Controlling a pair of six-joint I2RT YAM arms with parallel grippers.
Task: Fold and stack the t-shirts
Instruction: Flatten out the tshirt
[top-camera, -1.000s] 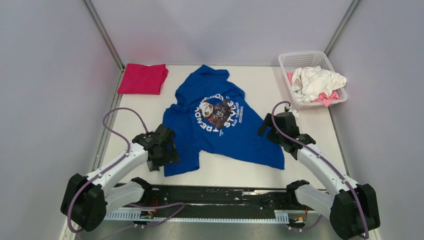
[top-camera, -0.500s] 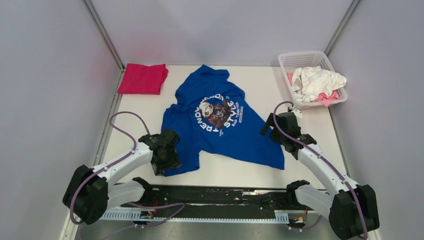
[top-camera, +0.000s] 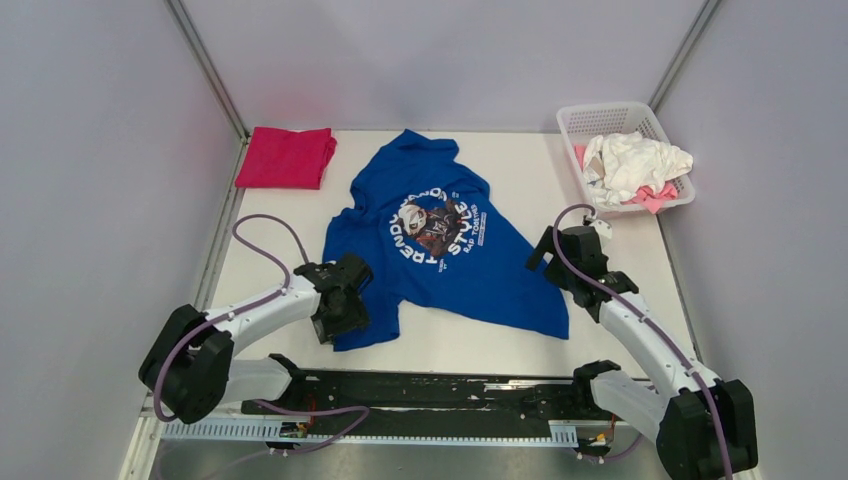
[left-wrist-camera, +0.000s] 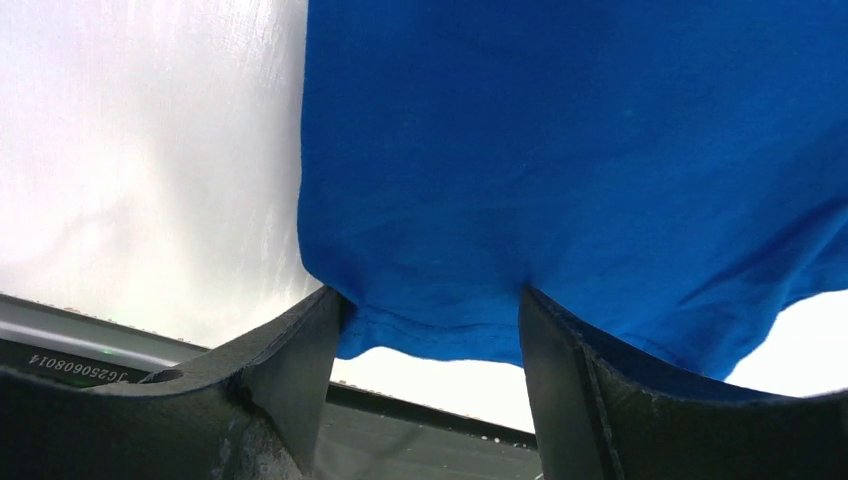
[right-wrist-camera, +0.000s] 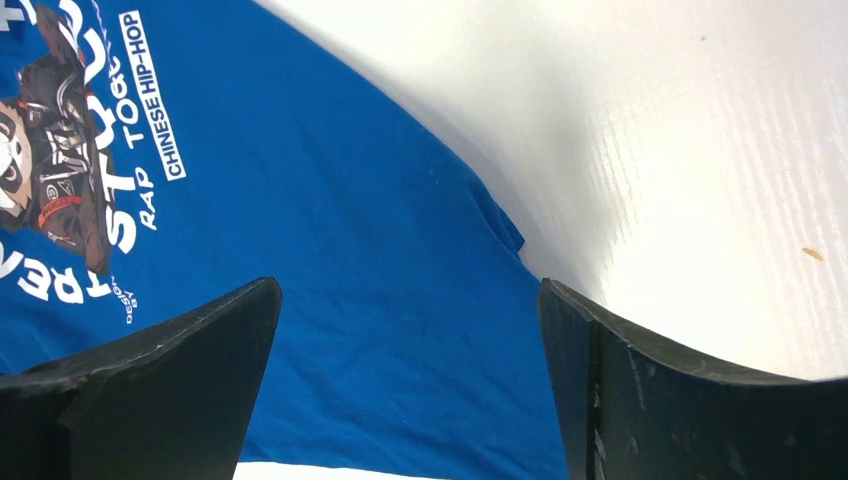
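The royal-blue t-shirt (top-camera: 440, 260) lies print-up on the table (top-camera: 470, 345), not yet folded. Its long axis runs from the far middle down toward the arm bases, and it is widest along the near edge. You will find the left gripper (left-wrist-camera: 425, 330) at the shirt's near-left corner. Its fingers are spread and straddle the stitched edge, with cloth between them and no pinch visible. The right gripper (right-wrist-camera: 410, 330) hangs with its fingers fully spread above the shirt's right side, where a small corner of cloth juts toward bare table. It holds nothing. In my judgement, the next move depends on that near-left corner lying directly inside the left fingers, so the left arm is the one placed to take it. The right arm has cloth beneath it but no edge between its fingers. A folded magenta t-shirt (top-camera: 287, 157) sits at the far left, and white and pink ones wait in the basket (top-camera: 575, 120) at the far right.
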